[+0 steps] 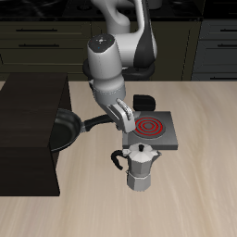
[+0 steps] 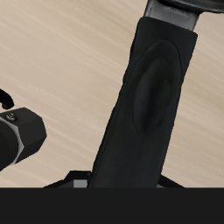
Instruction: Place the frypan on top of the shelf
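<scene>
The black frypan (image 1: 63,130) hangs in the air, tilted steeply, at the edge of the shelf (image 1: 28,130) that faces the stove plate. Part of the pan overlaps the shelf's flat dark top. Its long straight handle (image 1: 93,121) runs from the pan to my gripper (image 1: 115,115), which is shut on the handle's end. In the wrist view the handle (image 2: 149,96) fills the middle as a thick black bar, and the pan's rim (image 2: 185,7) shows at its far end. My fingertips show on either side of the handle.
A grey stove plate with a red spiral (image 1: 148,128) lies beside the gripper. A silver moka pot (image 1: 140,168) stands nearer the table's front edge; its black handle (image 2: 19,140) shows in the wrist view. A small black object (image 1: 143,100) sits behind the stove. Dark drawer cabinets line the back.
</scene>
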Robot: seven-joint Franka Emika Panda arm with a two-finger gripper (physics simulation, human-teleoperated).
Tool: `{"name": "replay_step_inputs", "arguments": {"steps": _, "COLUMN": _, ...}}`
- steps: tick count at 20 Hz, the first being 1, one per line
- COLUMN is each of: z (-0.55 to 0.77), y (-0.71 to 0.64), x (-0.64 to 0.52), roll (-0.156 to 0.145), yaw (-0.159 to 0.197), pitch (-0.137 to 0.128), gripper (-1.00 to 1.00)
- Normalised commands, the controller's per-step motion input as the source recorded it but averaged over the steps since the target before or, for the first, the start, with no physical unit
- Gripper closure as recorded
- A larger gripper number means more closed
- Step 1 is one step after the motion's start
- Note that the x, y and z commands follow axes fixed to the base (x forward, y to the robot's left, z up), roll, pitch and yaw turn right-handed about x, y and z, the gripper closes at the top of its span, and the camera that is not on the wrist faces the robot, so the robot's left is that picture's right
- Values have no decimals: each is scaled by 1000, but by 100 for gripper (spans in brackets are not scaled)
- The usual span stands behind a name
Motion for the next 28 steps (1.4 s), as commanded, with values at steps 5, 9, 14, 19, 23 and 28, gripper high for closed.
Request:
{"name": "replay_step_inputs", "arguments": {"steps": 5, "z": 131, "y": 184, "x": -68, "roll": 17, "yaw": 57, "pitch": -20, "gripper": 100}}
{"name": "replay_step_inputs", "arguments": {"steps": 9, "z": 117, "y": 97, "x": -67, "roll": -14, "yaw": 71, "pitch": -10, "gripper": 100}}
{"name": "replay_step_inputs", "arguments": {"steps": 14, "z": 41, "y": 90, "x": -61, "roll": 12, "yaw": 35, "pitch": 0, "gripper": 100}}
{"name": "replay_step_inputs", "arguments": {"steps": 19, "z": 27, "y": 119, "x": -82, "roll": 14, "yaw": 54, "pitch": 0, "gripper": 100}}
{"name": "replay_step_inputs", "arguments": {"steps": 23, "z": 75, "y": 181, "x": -112, "roll": 30, "yaw": 54, "pitch": -15, "gripper": 100}}
{"name": "replay_step_inputs", "arguments": {"steps": 28, "z": 94, "y": 154, "x": -117, "roll": 19, "yaw": 56, "pitch": -9, "gripper": 100}}
